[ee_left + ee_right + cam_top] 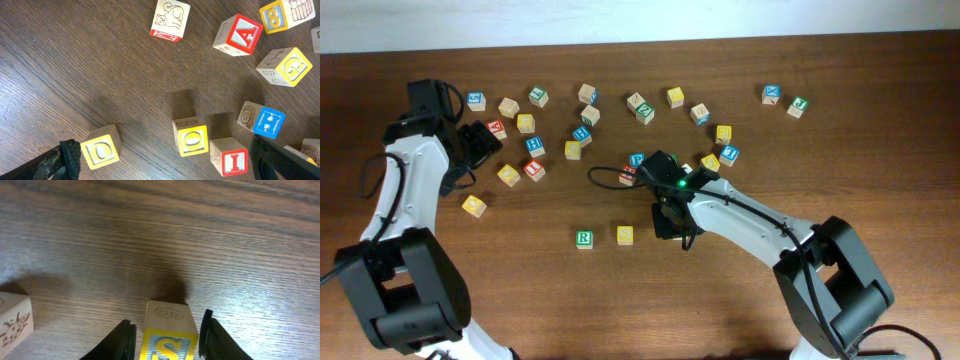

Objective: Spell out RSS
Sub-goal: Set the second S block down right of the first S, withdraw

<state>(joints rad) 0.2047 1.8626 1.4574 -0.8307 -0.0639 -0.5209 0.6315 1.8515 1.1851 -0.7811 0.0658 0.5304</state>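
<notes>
The green R cube [584, 238] and a yellow S cube [625, 235] sit side by side on the table's front middle. My right gripper [670, 222] hangs just right of them and hides what is under it in the overhead view. In the right wrist view its fingers [167, 337] straddle a second yellow S cube [167, 330] standing on the wood, with a small gap on each side, so it is open. My left gripper [480, 145] is open wide at the left, and in its wrist view [165, 160] it is over two yellow O cubes.
Several other letter cubes lie scattered across the back of the table [640, 105]. Near my left gripper are a red I cube [229, 157], a red A cube [240, 34], a blue cube [267, 121] and a yellow O cube [191, 137]. A wooden cube side [12, 319] shows left of my right gripper.
</notes>
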